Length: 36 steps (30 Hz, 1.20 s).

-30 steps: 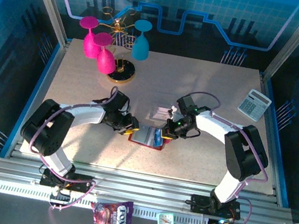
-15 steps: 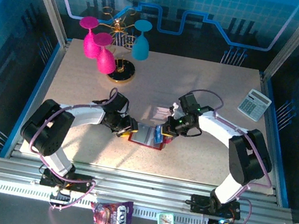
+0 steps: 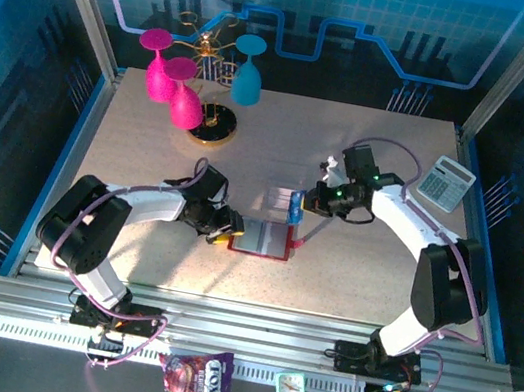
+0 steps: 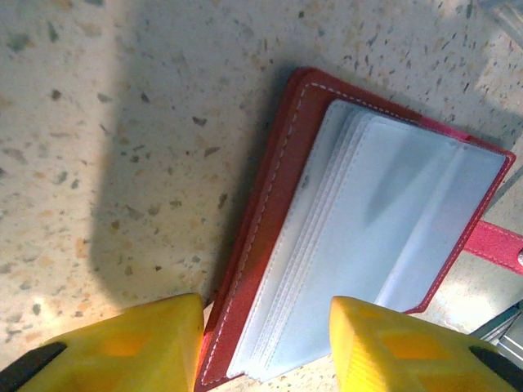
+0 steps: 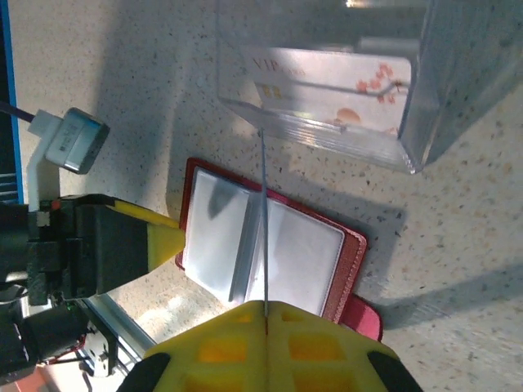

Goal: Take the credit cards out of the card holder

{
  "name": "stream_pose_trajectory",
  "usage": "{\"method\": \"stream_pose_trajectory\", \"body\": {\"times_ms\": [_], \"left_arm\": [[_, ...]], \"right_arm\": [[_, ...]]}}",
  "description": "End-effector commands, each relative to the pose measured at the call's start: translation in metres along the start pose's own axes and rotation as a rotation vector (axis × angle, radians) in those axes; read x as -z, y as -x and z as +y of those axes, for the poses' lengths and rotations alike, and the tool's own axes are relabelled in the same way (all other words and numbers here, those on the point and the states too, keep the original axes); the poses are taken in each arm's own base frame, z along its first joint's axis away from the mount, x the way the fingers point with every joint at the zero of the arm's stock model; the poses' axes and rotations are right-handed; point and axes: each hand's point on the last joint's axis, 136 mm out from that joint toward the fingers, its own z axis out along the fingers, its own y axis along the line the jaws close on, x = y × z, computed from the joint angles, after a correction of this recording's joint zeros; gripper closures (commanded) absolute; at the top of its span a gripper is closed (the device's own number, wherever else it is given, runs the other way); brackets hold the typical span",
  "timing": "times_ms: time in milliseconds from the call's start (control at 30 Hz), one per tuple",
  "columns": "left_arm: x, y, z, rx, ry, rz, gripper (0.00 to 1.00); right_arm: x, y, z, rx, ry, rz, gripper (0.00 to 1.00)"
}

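Right gripper (image 5: 265, 320): pressed together on a card (image 5: 264, 204), seen edge-on; holds it clear of the holder and near the box, likely for dropping there.
Left gripper (image 4: 265, 347): spread, fingers straddling the holder's left edge; apparently pins it so pulling does not drag it.
Holder (image 5: 298, 253): lies open and flat on the table (image 4: 98, 122), clear sleeves up, snap tab out sideways; visible sleeves look empty.
Box (image 5: 327, 131): just beyond the holder; keeps a whitish card (image 5: 327, 77) with reddish print apart.
Stage: judged late, extraction nearly done.
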Motion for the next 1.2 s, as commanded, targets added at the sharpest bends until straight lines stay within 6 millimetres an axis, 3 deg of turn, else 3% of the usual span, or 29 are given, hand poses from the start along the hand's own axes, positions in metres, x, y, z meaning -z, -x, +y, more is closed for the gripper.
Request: {"method": "stream_pose_trajectory", "body": {"times_ms": [0,167,267,667,1167], "left_arm": [[0.006,-0.007,0.000,-0.001,0.004,0.002,0.54],[0.014,0.000,-0.004,-0.028,0.016,-0.034,0.54],[0.019,0.005,-0.006,-0.028,0.000,-0.052,0.54],[0.043,0.023,0.003,0.031,-0.068,-0.116,0.53],[0.067,0.019,0.015,0.095,-0.072,-0.193,0.51]], "right_arm": [[0.007,0.005,-0.001,0.148,-0.035,0.062,0.97],[0.013,0.019,-0.005,0.387,-0.119,0.086,0.97],[0.012,0.022,0.005,0.568,-0.080,0.128,0.96],[-0.008,0.045,-0.001,1.128,-0.223,0.386,0.98],[-0.022,0.082,0.002,1.290,-0.233,0.499,0.98]]}}
